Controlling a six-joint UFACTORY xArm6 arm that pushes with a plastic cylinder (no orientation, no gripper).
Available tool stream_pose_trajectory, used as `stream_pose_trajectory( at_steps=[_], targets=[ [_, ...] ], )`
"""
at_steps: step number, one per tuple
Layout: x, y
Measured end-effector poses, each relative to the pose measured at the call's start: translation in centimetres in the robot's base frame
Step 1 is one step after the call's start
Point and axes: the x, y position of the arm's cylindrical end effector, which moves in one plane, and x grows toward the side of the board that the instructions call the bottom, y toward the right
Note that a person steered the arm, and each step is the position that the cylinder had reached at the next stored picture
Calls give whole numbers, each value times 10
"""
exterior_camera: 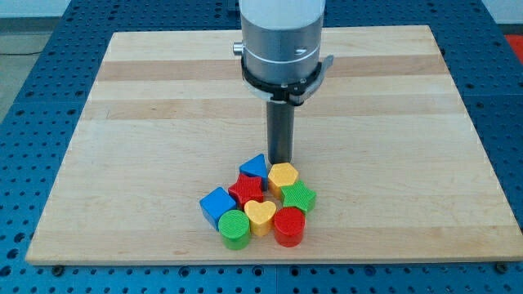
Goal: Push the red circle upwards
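Counting eight blocks crowding the bench (163,122): two blue, two red, two yellow, two green. The red circle (288,226) is sitting at the cluster's bottom, with a green block (299,197) and a yellow block (283,175) lying between it and my tip (280,160). There being no claw, the tip is standing just behind the yellow block, beside the blue block (254,167).

Red circle (288,226), yellow heart (261,216), green circle (234,228), pale striped wooden board (163,122).
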Motion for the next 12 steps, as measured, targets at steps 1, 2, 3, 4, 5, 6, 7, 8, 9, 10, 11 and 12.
stream_pose_trajectory(
  at_steps=[1, 2, 3, 4, 5, 6, 7, 8, 9, 10, 11, 12],
  targets=[
    [-7, 57],
    [25, 89],
    [86, 93],
    [134, 66],
    [136, 59],
    [136, 50],
    [136, 47],
    [136, 39],
    [136, -6],
    [136, -13],
    [131, -22],
    [103, -25]
  ],
)
